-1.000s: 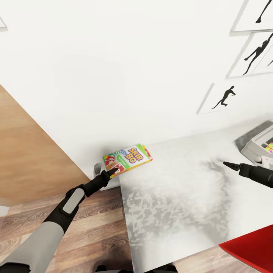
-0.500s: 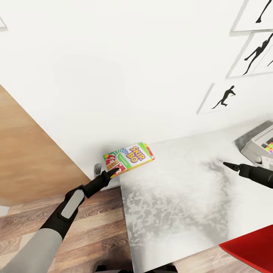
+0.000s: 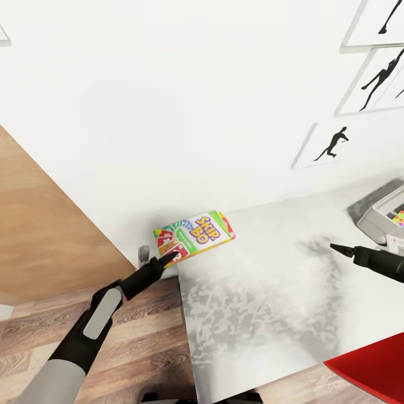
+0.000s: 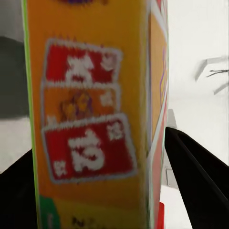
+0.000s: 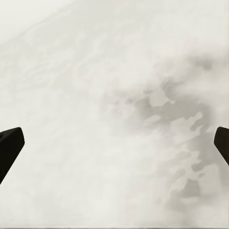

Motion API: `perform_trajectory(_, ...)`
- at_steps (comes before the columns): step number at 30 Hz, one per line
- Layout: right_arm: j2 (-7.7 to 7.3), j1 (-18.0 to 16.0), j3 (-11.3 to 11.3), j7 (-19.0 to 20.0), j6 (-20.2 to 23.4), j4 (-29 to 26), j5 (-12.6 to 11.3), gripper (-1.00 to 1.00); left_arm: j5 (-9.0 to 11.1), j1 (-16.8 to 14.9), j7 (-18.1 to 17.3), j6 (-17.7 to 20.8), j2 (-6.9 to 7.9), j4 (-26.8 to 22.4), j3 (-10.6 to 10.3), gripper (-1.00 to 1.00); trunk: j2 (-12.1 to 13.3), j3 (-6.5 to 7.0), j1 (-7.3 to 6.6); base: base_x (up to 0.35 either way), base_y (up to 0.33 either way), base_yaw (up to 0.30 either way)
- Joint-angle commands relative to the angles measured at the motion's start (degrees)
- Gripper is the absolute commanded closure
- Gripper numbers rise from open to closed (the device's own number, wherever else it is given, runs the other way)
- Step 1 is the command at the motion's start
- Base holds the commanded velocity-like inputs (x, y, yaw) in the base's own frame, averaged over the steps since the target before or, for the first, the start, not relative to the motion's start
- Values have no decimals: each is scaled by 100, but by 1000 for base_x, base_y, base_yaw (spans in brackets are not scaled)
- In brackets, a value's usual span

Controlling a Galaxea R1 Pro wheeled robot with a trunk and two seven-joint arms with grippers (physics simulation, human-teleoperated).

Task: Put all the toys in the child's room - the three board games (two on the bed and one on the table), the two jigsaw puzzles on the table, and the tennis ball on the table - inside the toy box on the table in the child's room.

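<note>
My left gripper (image 3: 167, 257) is shut on the near end of the SKIP-BO board game (image 3: 196, 233), which hangs tilted over the left far corner of the table (image 3: 269, 292). In the left wrist view the box (image 4: 90, 119) stands between the dark fingers (image 4: 195, 176). My right gripper (image 3: 338, 247) hovers open over the bare table top (image 5: 114, 95), with its fingertips (image 5: 9, 145) wide apart. The toy box (image 3: 379, 219) sits at the table's far right, cut by the picture edge. A multicoloured corner of a jigsaw puzzle (image 3: 399, 217) shows inside it.
A white wall with black silhouette pictures (image 3: 331, 143) runs behind the table. A red chair (image 3: 370, 365) juts in at the near right. Wood plank floor (image 3: 146, 336) and a brown wooden panel (image 3: 39, 235) lie to the left of the table.
The SKIP-BO box has shifted a little to the right, further over the table corner, carried by my left gripper. My right gripper has barely sunk.
</note>
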Motion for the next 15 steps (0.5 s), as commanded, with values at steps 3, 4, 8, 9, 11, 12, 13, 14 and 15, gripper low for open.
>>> perform_trajectory(3, -22, 45, -11, 65, 30, -9, 24, -100, 44, 313, 334, 238, 3, -737, 16, 100, -9, -8, 4, 0, 0, 0)
perform_trajectory(4, -28, 67, -15, 71, 30, -17, 17, -100, 59, 406, 494, 305, -2, -981, 35, 100, -9, -8, 4, 0, 0, 0)
perform_trajectory(8, -43, 131, -21, 85, 30, -102, -1, -100, 180, 607, 1044, 484, -34, -1619, 104, 100, -9, -8, 4, 0, 0, 0)
perform_trajectory(9, -43, 131, -21, 85, 30, -102, -1, -100, 180, 607, 1044, 484, -34, -1619, 104, 100, -9, -8, 4, 0, 0, 0)
perform_trajectory(11, -45, 177, -24, 91, 30, -189, -11, -100, 316, 687, 1382, 569, -53, -1946, 121, 100, -9, -8, 4, 0, 0, 0)
perform_trajectory(12, -45, 177, -24, 91, 30, -189, -11, -100, 316, 687, 1382, 569, -53, -1946, 121, 100, -9, -8, 4, 0, 0, 0)
perform_trajectory(13, -47, 199, -23, 93, 30, -222, -15, -100, 389, 716, 1524, 600, -59, -2085, 122, 100, -9, -8, 4, 0, 0, 0)
perform_trajectory(14, -50, 216, -22, 95, 30, -249, -18, -100, 458, 740, 1642, 625, -64, -2212, 123, 100, -9, -8, 4, 0, 0, 0)
perform_trajectory(15, -53, 230, -23, 98, 30, -270, -20, -100, 515, 760, 1742, 644, -68, -2329, 125, 100, -9, -8, 4, 0, 0, 0)
